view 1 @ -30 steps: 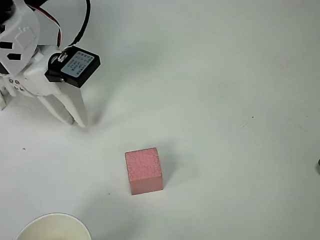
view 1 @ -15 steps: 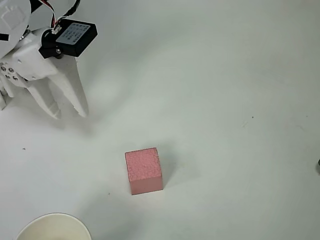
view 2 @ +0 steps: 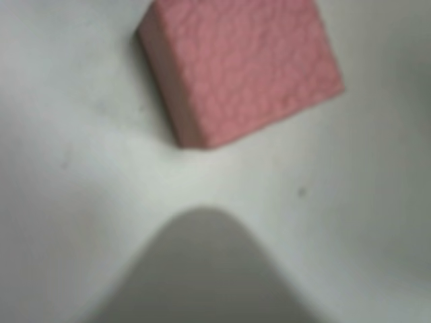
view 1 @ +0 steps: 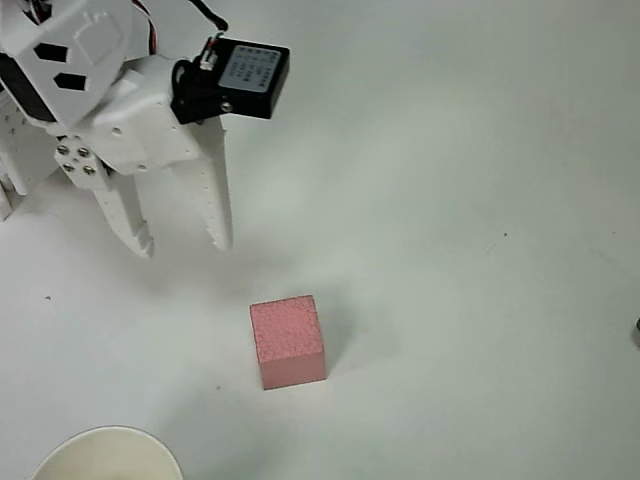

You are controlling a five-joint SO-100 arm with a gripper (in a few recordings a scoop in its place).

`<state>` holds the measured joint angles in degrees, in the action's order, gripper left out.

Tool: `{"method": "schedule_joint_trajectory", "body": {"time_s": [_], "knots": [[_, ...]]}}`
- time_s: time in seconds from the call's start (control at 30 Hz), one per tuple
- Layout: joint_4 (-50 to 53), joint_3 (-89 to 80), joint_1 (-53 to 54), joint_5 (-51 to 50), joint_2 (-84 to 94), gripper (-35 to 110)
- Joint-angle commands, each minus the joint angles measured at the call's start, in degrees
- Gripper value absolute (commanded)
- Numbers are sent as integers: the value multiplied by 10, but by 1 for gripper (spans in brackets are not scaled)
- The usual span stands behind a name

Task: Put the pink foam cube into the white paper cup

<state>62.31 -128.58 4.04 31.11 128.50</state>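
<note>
in the overhead view the gripper (view 1: 183,247) hung with its fingers spread and empty, up and left of the pink foam cube (view 1: 288,340) (not touching), which sat on the table (view 1: 470,200) near the white paper cup (view 1: 105,455).

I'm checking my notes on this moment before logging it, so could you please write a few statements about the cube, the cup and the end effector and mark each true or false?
1. The end effector is open, with a clear gap between its two fingers. True.
2. The pink foam cube is held between the fingers. False: it lies on the table, apart from the end effector.
3. The white paper cup stands at the lower left edge of the overhead view. True.
4. The cube is already inside the cup. False: it sits on the table up and to the right of the cup.
5. The cube shows in the wrist view. True.
</note>
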Motion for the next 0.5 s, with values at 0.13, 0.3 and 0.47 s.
{"method": "schedule_joint_trajectory", "body": {"time_s": [0.13,0.3,0.47], "knots": [[-13,97,3,56,-53,43],[-26,118,-11,83,-75,43],[-51,157,-33,107,-126,43]]}}
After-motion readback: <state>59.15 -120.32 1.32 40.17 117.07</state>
